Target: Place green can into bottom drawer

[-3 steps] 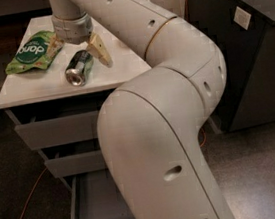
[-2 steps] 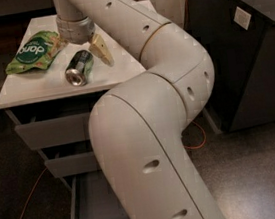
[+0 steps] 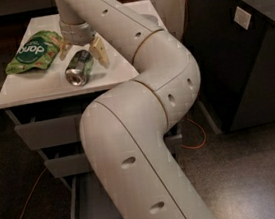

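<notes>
The gripper (image 3: 83, 57) hangs over the table (image 3: 23, 86), fingers (image 3: 100, 51) spread and pinching nothing. The can (image 3: 79, 70) lies on its side between and just under them (silver end toward the camera). Its long axis runs roughly across their closing line, so a straight drop should straddle it.

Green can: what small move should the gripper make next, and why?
Probably lower a little and close. The gripper is open just above the green can, which lies on its side on the table, a finger to each side of it. The bottom drawer stands pulled out, ready to receive it.
</notes>
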Controlling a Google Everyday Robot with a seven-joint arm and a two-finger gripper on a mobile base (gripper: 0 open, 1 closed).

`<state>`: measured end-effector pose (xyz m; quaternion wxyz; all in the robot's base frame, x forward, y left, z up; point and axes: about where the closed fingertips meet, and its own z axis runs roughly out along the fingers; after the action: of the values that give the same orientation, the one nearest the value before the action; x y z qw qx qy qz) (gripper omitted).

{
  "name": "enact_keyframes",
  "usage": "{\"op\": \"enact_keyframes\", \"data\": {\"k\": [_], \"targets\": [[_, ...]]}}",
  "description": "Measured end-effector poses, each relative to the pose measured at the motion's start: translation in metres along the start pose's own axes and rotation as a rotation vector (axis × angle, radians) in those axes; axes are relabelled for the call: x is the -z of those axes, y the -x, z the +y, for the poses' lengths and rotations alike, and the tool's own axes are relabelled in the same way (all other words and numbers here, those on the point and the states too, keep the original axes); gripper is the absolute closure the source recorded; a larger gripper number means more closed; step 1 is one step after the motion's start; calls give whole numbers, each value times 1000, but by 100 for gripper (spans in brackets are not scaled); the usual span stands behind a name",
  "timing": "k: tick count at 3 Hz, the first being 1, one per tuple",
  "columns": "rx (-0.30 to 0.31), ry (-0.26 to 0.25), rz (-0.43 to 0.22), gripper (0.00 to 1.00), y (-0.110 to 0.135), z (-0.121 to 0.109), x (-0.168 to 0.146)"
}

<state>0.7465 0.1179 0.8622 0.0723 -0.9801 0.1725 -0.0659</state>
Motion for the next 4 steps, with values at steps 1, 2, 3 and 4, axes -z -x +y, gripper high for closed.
{"op": "enact_keyframes", "data": {"k": [1, 2, 3, 4], "targets": [[-2, 11, 13, 49, -4, -1, 0], [9, 12, 13, 72, 2, -1, 10], [54, -33, -10, 100, 34, -15, 33], [95, -79, -63, 100, 92, -22, 57]]}}
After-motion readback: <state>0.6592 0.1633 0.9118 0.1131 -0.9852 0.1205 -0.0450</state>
